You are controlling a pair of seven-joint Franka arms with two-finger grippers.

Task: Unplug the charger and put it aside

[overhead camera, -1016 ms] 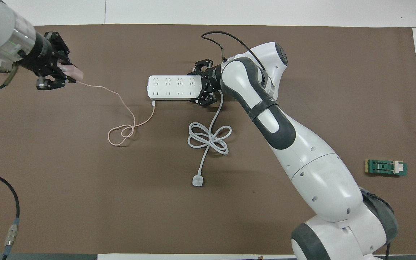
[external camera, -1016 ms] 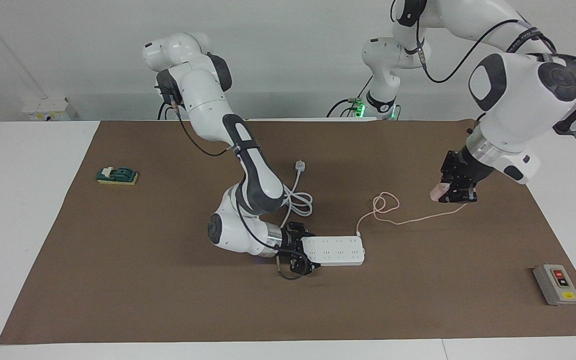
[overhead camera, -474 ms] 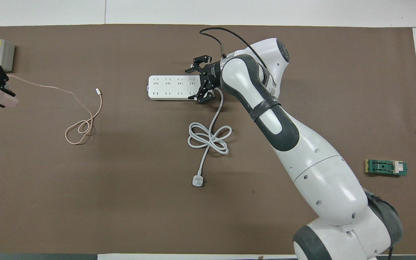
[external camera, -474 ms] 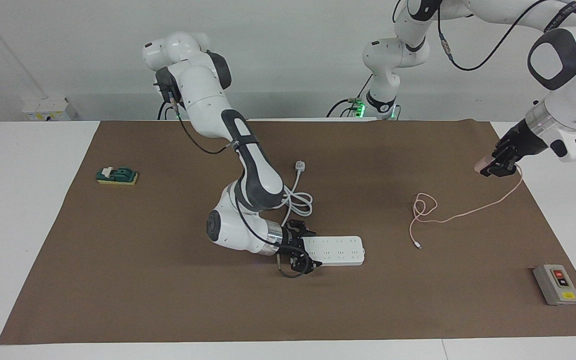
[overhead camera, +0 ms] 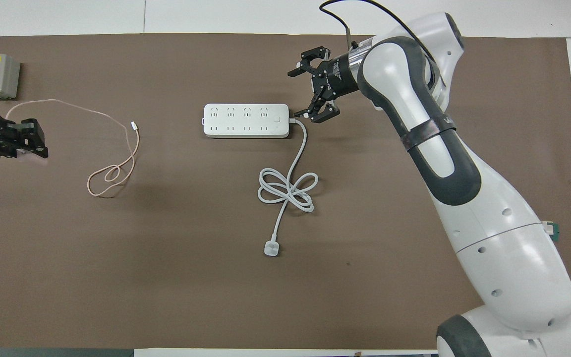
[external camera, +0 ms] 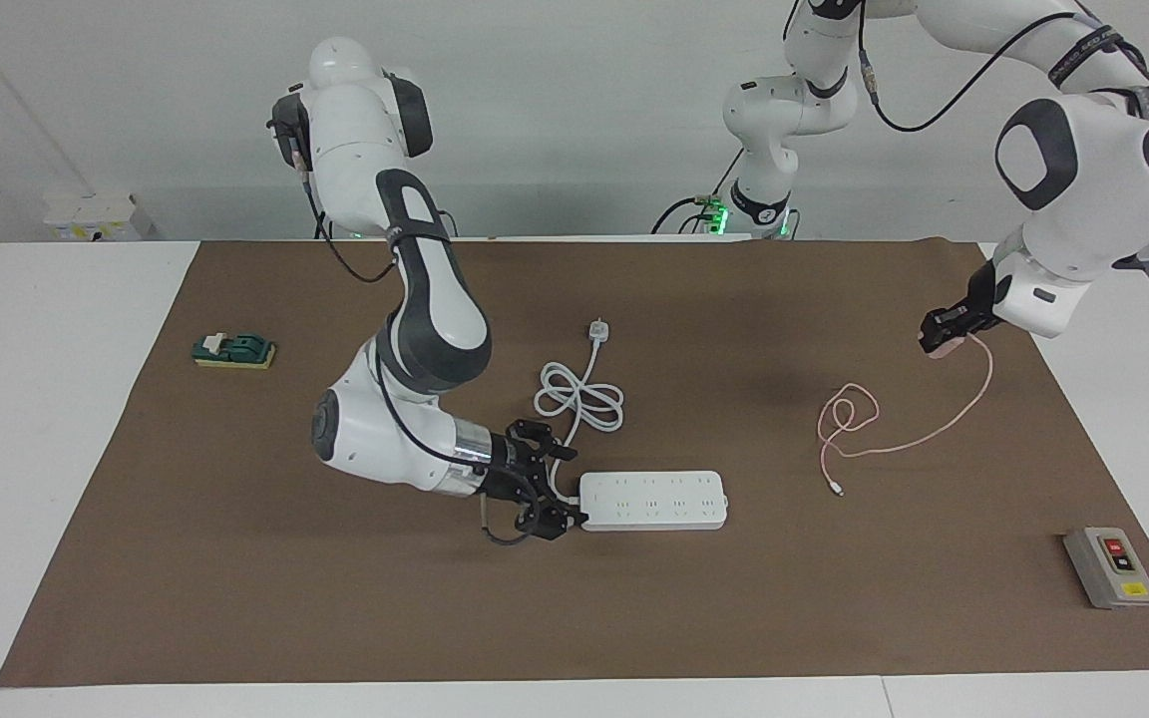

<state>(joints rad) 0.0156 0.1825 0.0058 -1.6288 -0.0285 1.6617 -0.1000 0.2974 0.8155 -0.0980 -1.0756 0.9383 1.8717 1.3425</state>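
Observation:
The charger (external camera: 945, 348) is a small pale-pink cube held in my left gripper (external camera: 942, 337), well above the brown mat near the left arm's end. In the overhead view the left gripper (overhead camera: 27, 145) hides the cube. Its thin pink cable (external camera: 864, 414) trails in a loop on the mat, its free end lying apart from the white power strip (external camera: 652, 499); the cable (overhead camera: 117, 171) also shows from above. My right gripper (external camera: 543, 491) is open and empty, just off the cord end of the power strip (overhead camera: 246, 120), and shows from above too (overhead camera: 315, 94).
The strip's thick white cord (external camera: 579, 399) lies coiled nearer to the robots, ending in a plug (external camera: 598, 330). A grey switch box (external camera: 1110, 566) sits at the mat's corner toward the left arm's end. A green block (external camera: 233, 350) lies toward the right arm's end.
The cable's end came out of the power strip and the left gripper carried the charger toward the left arm's end. The right gripper drew back from the strip.

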